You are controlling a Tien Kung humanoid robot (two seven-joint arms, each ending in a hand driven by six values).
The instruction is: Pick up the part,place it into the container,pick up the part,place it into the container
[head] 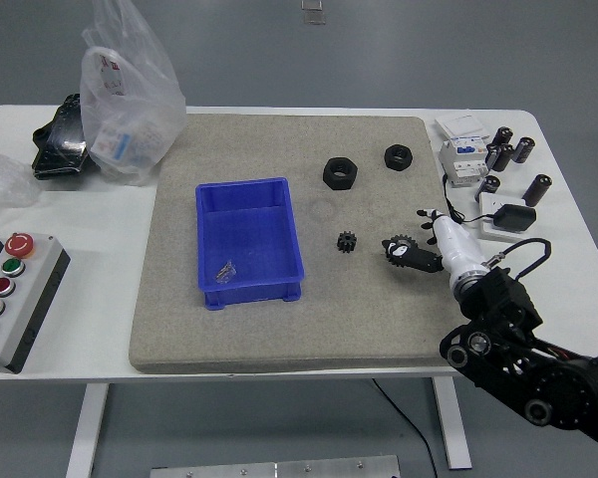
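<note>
The right robot hand (pixel 411 252) reaches in from the lower right over the grey mat (pixel 179 339) on the white desk (pixel 568 329), its fingers open around a small black gear (pixel 399 245); whether it is lifted clear of the mat cannot be told. The left robot hand is out of view. A second small gear (pixel 347 241) lies on the mat just to the left, between the hand and the blue bin (pixel 247 237). The bin is nearly empty, with only a small clear scrap on its floor.

The step in hand appears to be grasping the gear to carry it to the bin. Done well, that means lifting high enough to pass over the other gear and the bin's right wall, then letting go only once the gear is over the open floor.

By count: two small gears, two larger black nuts (pixel 340 172) at the mat's far side, one blue bin, about five dark cylinders (pixel 536 189) at the desk's right edge, one clear plastic bag (pixel 130 95) at the far left, and one button box (pixel 10 299) on the near left.
</note>
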